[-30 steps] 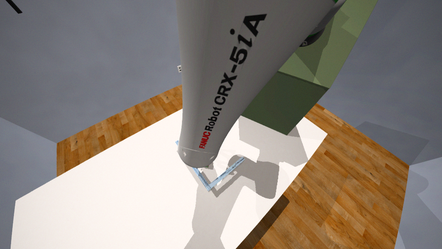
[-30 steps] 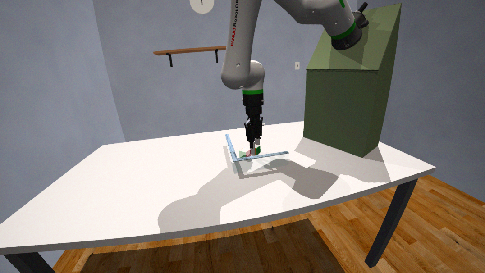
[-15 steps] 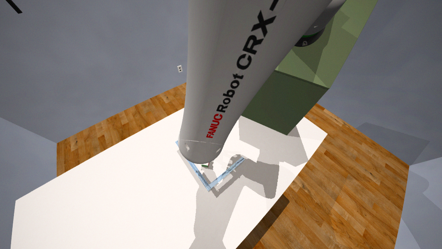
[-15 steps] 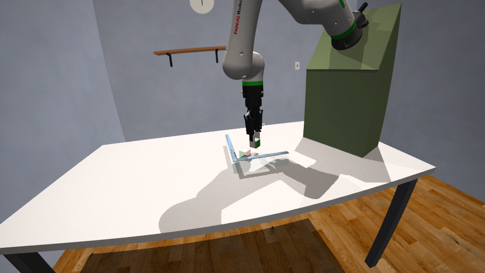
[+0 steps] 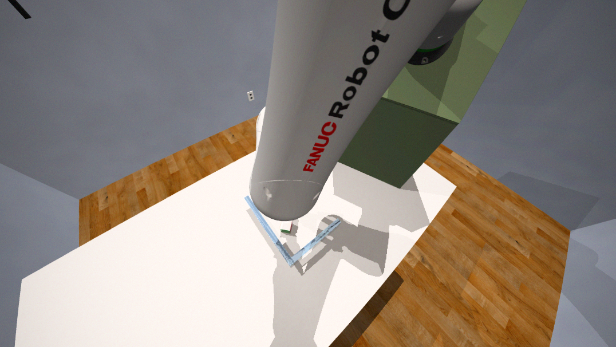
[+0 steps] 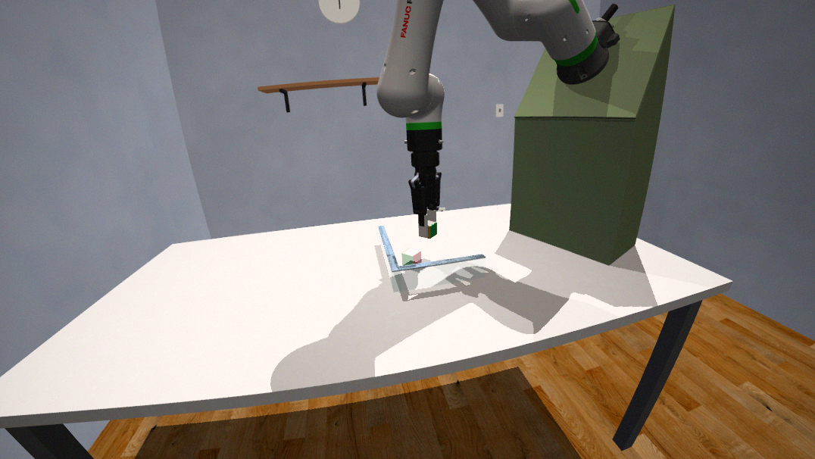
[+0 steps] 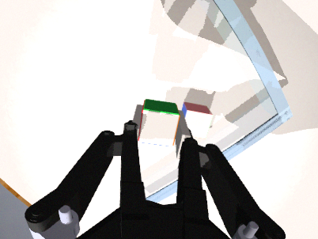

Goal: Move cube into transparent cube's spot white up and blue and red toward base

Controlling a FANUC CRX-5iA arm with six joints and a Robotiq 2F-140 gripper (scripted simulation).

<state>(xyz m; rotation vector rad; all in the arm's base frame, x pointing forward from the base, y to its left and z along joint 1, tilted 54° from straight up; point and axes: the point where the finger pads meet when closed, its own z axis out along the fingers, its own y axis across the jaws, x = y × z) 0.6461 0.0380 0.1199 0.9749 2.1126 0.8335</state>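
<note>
My gripper [image 6: 427, 223] is shut on the cube [image 6: 429, 229] and holds it in the air above the white table. In the wrist view the cube [image 7: 158, 125] sits between the two fingers, its white face toward the camera and a green face on the far side. The transparent cube [image 6: 410, 256] rests on the table in the inner corner of an L-shaped pale blue frame [image 6: 393, 253], below and a little to the left of the held cube. It also shows in the wrist view [image 7: 197, 119], just right of the held cube. In the top view the arm hides most of the cube [image 5: 287, 227].
A tall green block [image 6: 576, 170] holding the robot's base stands on the table's right rear part. The L-shaped frame [image 7: 263, 77] has two low walls meeting at a corner. The table edges lie far from the gripper.
</note>
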